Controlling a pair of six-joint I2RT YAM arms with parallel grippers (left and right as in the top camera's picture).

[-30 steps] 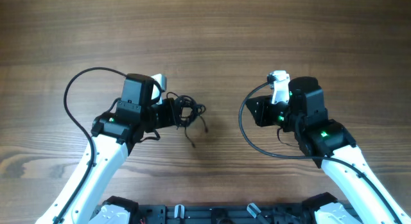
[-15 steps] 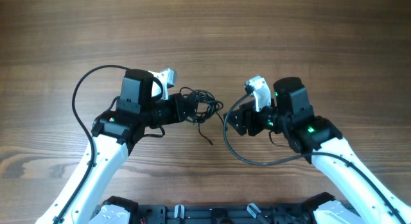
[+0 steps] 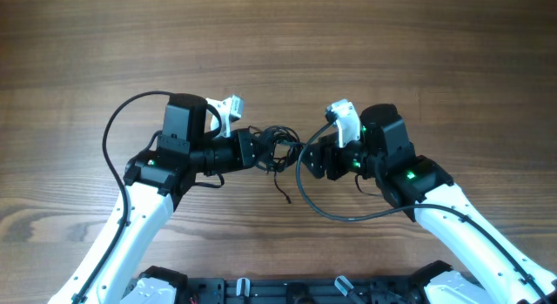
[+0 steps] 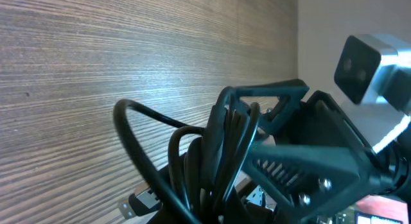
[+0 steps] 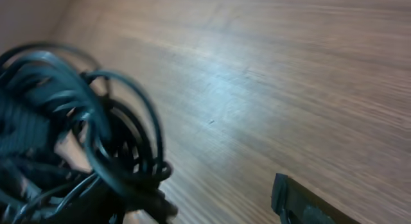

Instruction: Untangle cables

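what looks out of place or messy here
Only the cables: a knotted clump gripped in the left end effector over the middle of the table, one loose strand trailing toward the near edge. The right end effector sits right beside it. Nothing looks spilled or damaged.

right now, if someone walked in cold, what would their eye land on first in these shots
First, the dark knot of cables near the middle of the wood-grain table, bunched in the left gripper, with one loose strand trailing toward the robot's side. Then the right gripper, right up against the knot from the other side, its fingers apart in the left wrist view.
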